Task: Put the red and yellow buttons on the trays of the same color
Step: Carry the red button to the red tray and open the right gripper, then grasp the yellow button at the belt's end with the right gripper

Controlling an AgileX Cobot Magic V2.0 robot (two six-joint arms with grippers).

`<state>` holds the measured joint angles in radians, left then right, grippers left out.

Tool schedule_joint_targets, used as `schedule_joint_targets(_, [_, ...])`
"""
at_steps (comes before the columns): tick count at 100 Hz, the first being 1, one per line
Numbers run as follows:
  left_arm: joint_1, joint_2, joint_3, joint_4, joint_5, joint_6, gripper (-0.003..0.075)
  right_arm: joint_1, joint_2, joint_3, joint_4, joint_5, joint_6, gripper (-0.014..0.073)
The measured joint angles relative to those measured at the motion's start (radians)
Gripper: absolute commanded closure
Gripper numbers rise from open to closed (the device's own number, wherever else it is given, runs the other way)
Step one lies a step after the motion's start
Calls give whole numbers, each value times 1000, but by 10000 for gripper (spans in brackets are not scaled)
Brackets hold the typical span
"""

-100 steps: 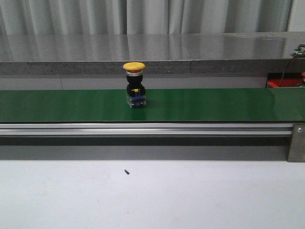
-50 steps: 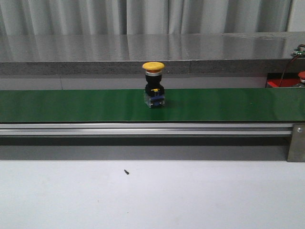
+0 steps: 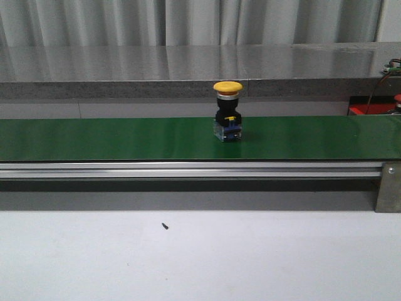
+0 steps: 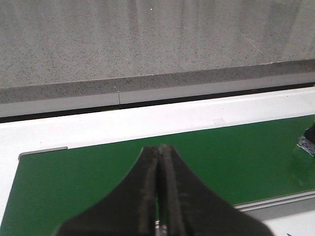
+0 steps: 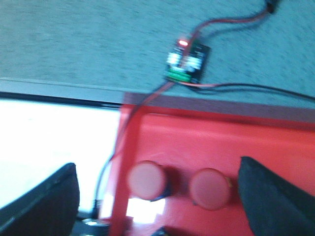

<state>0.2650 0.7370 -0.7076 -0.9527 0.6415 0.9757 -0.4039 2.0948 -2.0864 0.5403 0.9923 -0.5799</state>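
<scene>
A yellow button with a black body stands upright on the green conveyor belt, a little right of centre. Its edge shows at the border of the left wrist view. My left gripper hangs shut and empty over the belt, well apart from the button. My right gripper is open above the red tray, where two red buttons stand between its fingers' span. In the front view, part of the red tray shows at the far right. The yellow tray is out of view.
A grey stone ledge runs behind the belt, and an aluminium rail runs along its front. A small circuit board with red and black wires lies on the ledge behind the red tray. White tabletop lies in front.
The yellow button has travelled to the right along the belt, from left of centre to right of centre.
</scene>
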Motion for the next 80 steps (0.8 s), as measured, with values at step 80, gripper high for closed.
schedule_joint_targets(80, [0, 0, 0, 0, 0, 0, 740, 462, -421, 405, -261, 70, 99, -51])
